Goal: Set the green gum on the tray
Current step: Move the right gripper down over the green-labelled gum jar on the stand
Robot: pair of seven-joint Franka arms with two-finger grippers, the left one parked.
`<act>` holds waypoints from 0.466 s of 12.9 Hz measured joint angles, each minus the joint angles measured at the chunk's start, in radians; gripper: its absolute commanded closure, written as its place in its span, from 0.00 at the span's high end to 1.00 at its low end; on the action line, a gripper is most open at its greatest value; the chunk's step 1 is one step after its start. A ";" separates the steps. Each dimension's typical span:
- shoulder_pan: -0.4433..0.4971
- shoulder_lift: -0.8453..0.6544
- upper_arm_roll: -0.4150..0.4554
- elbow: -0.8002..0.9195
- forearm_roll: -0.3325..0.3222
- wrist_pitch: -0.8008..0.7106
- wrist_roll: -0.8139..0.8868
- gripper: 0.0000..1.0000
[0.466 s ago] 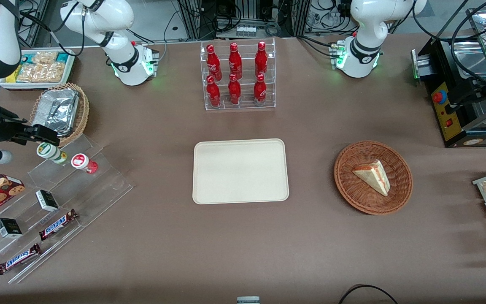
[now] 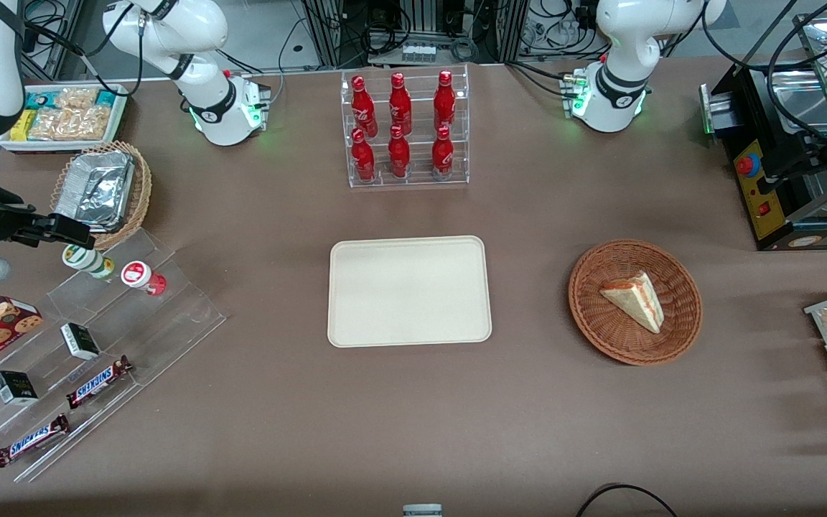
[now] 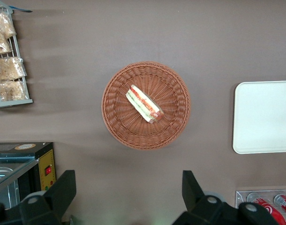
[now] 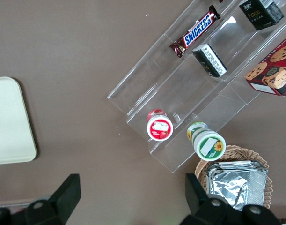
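Green gum (image 2: 87,260) upright on acrylic stand (image 2: 133,316), wrist cam shows end effector (image 4: 133,197) spread wide above, tray (image 2: 409,291) well apart.

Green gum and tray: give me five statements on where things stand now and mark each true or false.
1. The green gum stands on the clear acrylic stand. True.
2. The green gum already lies on the tray. False: the tray holds nothing.
3. The gripper is open and holds nothing. True.
4. The red gum lies in the wicker basket with the sandwich. False: it stands on the stand beside the green gum.
5. The gripper is above the tray. False: it hangs at the working arm's end of the table, near the green gum.
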 measured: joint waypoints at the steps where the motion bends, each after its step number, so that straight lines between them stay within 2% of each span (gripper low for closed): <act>1: -0.010 0.001 -0.001 -0.017 0.000 0.009 -0.028 0.99; 6: -0.121 -0.047 -0.022 -0.256 0.002 0.249 -0.467 0.99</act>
